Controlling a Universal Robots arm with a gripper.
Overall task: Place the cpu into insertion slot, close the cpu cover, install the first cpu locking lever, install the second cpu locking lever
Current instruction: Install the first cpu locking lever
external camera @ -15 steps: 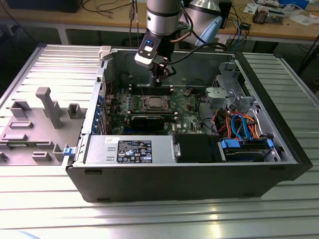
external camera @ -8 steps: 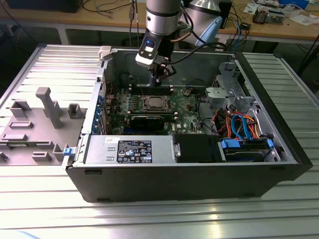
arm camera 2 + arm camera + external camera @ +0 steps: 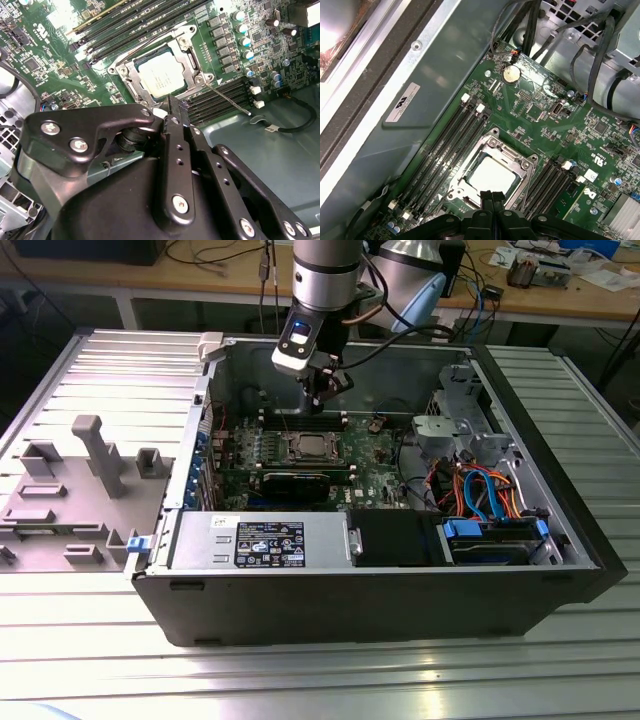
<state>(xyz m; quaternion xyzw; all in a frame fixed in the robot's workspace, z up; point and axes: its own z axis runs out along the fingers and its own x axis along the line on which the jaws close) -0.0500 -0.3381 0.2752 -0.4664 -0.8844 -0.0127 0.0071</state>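
While hanging inside the case (image 3: 400, 605), upper middle of the exterior view, holds nothing. Shows the gripper (image 3: 322, 390) with fingers (image 3: 175, 130) pressed together, no gap between them, in both wrist views. Finds the cpu (image 3: 160, 75) lying flat in the slot (image 3: 461, 186), on the green board (image 3: 375, 455), about mid-frame in the exterior view. Shows the cover (image 3: 192, 55) down around the cpu, framing its silver top. Leaves one lever (image 3: 230, 100) as a thin rod angling out from a slot corner across the memory slots (image 3: 220, 95), seemingly unlatched; cannot tell about the other. Puts the fingertips near the slot's edge, apart from it.

Probably risks slipping off so thin a rod: with closed tips pushing on round wire, could skid onto the memory slots or scrape the board. Could also let the sprung lever snap back if let go short of its hook. Might load the cpu unevenly if bearing on a cover not fully seated, damaging the slot beneath.
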